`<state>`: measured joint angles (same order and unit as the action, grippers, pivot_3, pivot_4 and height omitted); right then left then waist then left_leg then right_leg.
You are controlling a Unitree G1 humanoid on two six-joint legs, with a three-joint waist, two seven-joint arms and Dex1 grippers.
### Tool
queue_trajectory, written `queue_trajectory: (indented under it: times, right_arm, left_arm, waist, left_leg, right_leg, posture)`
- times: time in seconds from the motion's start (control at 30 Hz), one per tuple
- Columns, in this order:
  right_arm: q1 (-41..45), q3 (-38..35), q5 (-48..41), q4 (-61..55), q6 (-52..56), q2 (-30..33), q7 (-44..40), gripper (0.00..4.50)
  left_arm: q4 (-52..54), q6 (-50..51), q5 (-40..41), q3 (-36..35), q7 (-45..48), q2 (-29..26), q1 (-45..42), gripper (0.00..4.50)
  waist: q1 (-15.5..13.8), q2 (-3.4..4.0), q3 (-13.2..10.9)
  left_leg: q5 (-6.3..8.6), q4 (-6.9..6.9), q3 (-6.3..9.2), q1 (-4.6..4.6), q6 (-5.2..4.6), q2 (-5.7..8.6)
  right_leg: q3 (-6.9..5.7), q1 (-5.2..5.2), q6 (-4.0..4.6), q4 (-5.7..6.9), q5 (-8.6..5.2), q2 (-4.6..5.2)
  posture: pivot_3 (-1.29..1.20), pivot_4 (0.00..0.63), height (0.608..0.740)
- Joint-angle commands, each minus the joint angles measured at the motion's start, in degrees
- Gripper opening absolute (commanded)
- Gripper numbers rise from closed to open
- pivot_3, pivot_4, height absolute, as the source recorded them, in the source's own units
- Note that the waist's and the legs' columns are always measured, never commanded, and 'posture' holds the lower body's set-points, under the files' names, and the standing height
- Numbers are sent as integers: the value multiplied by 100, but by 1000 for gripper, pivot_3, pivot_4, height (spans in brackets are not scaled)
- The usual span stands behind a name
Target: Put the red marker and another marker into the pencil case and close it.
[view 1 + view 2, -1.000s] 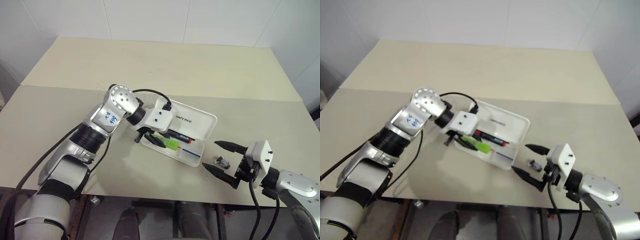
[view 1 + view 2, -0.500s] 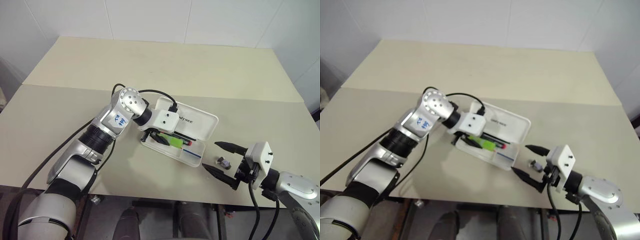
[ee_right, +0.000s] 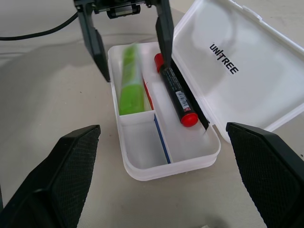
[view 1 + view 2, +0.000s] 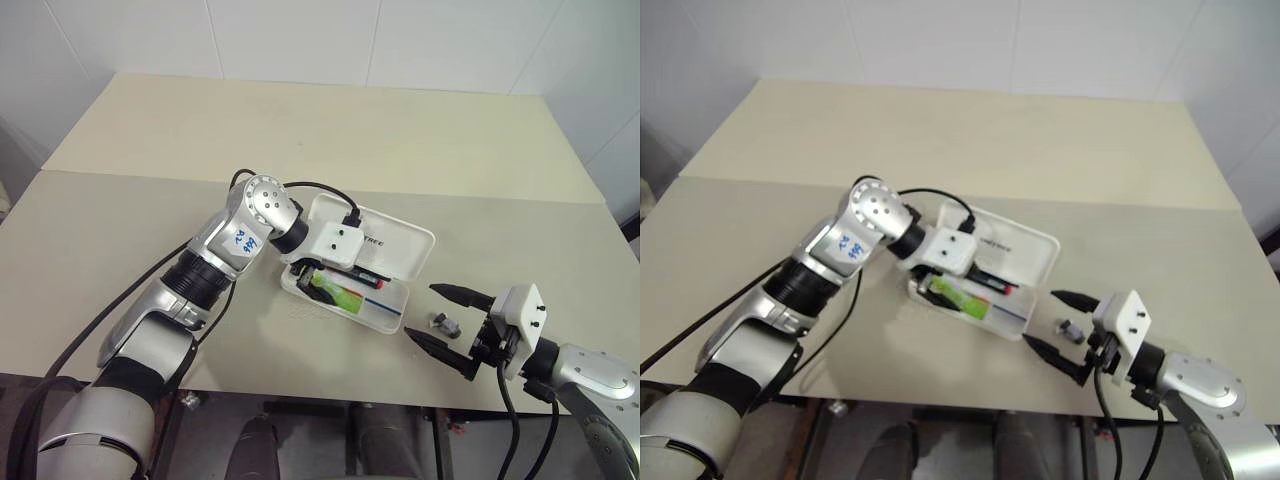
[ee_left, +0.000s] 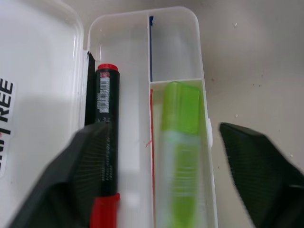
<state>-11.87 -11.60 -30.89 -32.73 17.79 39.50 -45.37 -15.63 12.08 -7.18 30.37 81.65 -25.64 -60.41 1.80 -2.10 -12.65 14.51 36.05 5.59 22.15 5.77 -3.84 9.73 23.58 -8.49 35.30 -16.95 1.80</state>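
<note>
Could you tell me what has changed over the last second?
The left gripper opened and let go of the green highlighter, which now lies in the pencil case beside the red marker. The right gripper stayed open in place; the lid stayed open.

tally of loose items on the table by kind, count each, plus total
Markers: 2, the red marker and the lime-green highlighter, both lying in the pencil case
Pencil cases: 1, the white pencil case, lid open
Small grey objects: 1, a small grey object on the table by the right gripper; too small to identify
Total: 4
</note>
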Motion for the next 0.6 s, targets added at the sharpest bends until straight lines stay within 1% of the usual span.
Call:
queue_trajectory:
  times: [0.03, 0.2, 0.3, 0.43, 0.5, 0.57, 0.6]
  right_arm:
    - [14, -100, -11, -124, -97, -26, 3, 4500]
    - [18, -120, 2, -90, -104, -11, -21, 4500]
    - [6, -149, 60, -11, -144, -12, -11, 4500]
    - [-121, -245, 214, 330, -215, -114, 116, 4500]
    - [-263, -259, 266, 460, -258, -123, 59, 4500]
    - [-373, -280, 260, 542, -276, -126, 5, 4500]
    - [-403, -300, 254, 604, -268, -133, 7, 4500]
  left_arm:
    - [176, 5, -67, -12, -12, -29, -42, 4450]
    - [168, 18, -84, -75, -129, -9, -11, 4450]
    - [217, 14, 124, -215, -115, 23, 54, 4450]
    - [415, -301, 976, -732, 152, 65, 336, 4450]
    - [536, -727, 1465, -1010, 396, 58, 586, 4450]
    - [687, -842, 2052, -1261, 794, 39, 833, 4450]
    - [739, -859, 2196, -1322, 910, -7, 926, 4450]
  waist:
    - [-2, 0, 0]
    - [-2, 0, 0]
    - [-3, 0, 0]
    - [0, 0, 0]
    - [-4, 3, 2]
    - [-6, 3, 2]
    - [-4, 3, 1]
  left_leg:
    - [0, 0, 0, 0, 0, 0]
    - [0, 0, 0, 0, 0, 0]
    - [0, 0, 0, 0, 0, 0]
    - [0, -2, 0, 0, 0, 0]
    - [0, -5, 0, -1, 0, 0]
    - [0, -8, 0, -2, -1, 0]
    - [0, -6, -1, -2, -1, 0]
  right_leg:
    - [0, 0, 0, 0, 0, 0]
    - [0, 0, 0, 0, 0, 0]
    - [0, 0, 0, 0, 0, 0]
    - [0, 0, 0, -1, 0, 0]
    - [0, 1, 2, 0, -1, 0]
    - [0, 0, 2, 0, -1, 0]
    - [0, 0, 2, 1, -1, 0]
  posture:
    - [0, 150, 740]
    - [0, 150, 740]
    - [0, 150, 740]
    - [0, 150, 740]
    - [0, 150, 740]
    - [0, 150, 740]
    - [0, 150, 740]
